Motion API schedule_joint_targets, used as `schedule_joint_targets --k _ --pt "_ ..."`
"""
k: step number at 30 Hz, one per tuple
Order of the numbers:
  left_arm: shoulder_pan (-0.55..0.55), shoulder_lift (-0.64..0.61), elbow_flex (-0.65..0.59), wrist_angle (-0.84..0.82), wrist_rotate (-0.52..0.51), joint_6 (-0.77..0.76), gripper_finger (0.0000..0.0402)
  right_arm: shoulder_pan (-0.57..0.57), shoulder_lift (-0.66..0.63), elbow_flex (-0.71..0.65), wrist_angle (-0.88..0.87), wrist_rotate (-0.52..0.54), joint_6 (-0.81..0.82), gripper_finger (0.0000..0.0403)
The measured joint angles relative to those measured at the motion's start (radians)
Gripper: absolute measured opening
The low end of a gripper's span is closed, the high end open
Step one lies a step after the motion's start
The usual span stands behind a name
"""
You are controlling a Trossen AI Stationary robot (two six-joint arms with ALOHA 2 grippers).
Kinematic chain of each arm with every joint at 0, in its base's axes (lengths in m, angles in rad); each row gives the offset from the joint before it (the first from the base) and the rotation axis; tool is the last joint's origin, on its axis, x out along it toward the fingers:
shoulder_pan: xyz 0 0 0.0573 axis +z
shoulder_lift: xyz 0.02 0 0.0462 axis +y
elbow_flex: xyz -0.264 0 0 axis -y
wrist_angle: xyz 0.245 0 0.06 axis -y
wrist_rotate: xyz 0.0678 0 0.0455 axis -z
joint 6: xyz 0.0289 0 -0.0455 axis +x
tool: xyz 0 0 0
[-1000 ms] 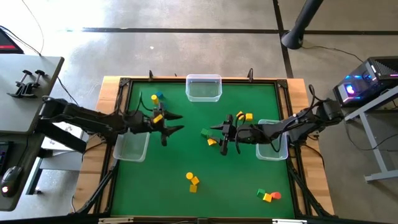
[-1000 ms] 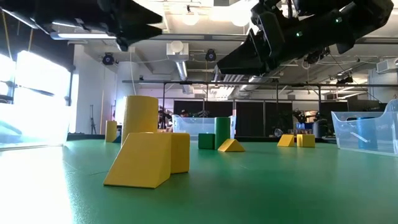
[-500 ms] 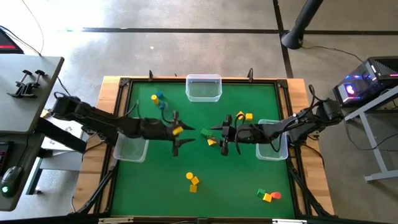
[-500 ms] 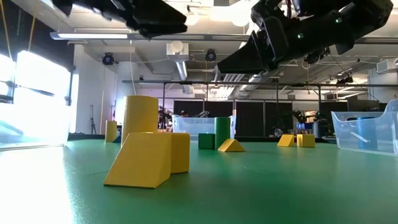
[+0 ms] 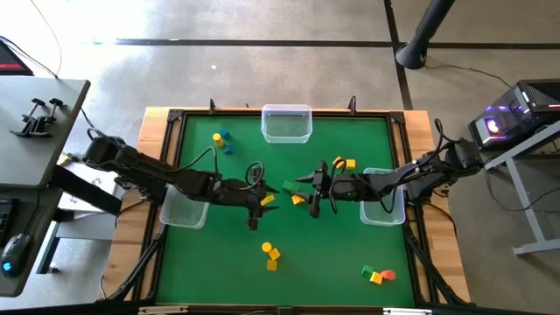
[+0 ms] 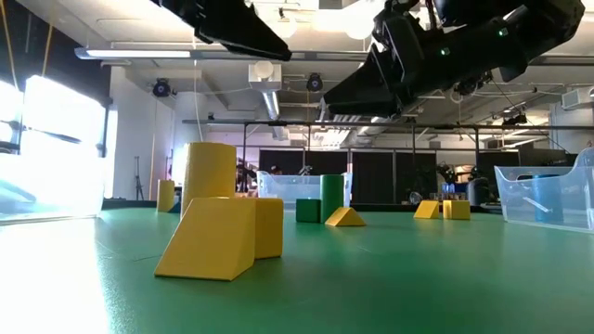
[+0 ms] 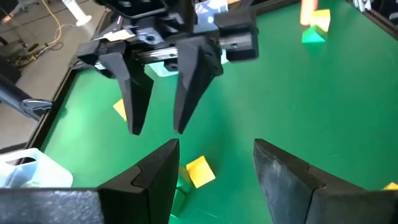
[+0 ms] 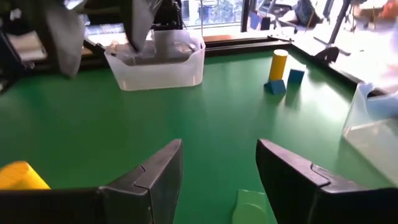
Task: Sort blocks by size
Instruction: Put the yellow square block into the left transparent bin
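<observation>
green table [image 5: 350,254], yellow block [image 7: 199,170] near left hand [image 7: 214,167]

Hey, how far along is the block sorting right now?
Done: a blue block in the right bin; the far bin looks empty. In hand: nothing; left tool and right tool hang open above the mat, near a yellow block. Left: the yellow-orange pair and the rest, all unsorted.

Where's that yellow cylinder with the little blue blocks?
In the high view, the yellow cylinder stands near the table's far left corner, beside two blue blocks, left of the far-edge clear bin.

Three clear bins [image 5: 286,122] on green table [image 5: 341,254].
</observation>
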Motion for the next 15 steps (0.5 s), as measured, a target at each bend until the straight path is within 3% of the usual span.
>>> schedule_joint_targets --k 9,15 --pt "-0.029 0.066 0.0 0.031 0.011 -0.073 0.019 0.003 0.0 0.0 -0.057 0.007 0.213 0.0199" --pt "-0.094 0.163 -0.001 0.202 0.004 -0.116 0.019 0.046 0.0 0.0 -0.085 0.011 0.262 0.0199"
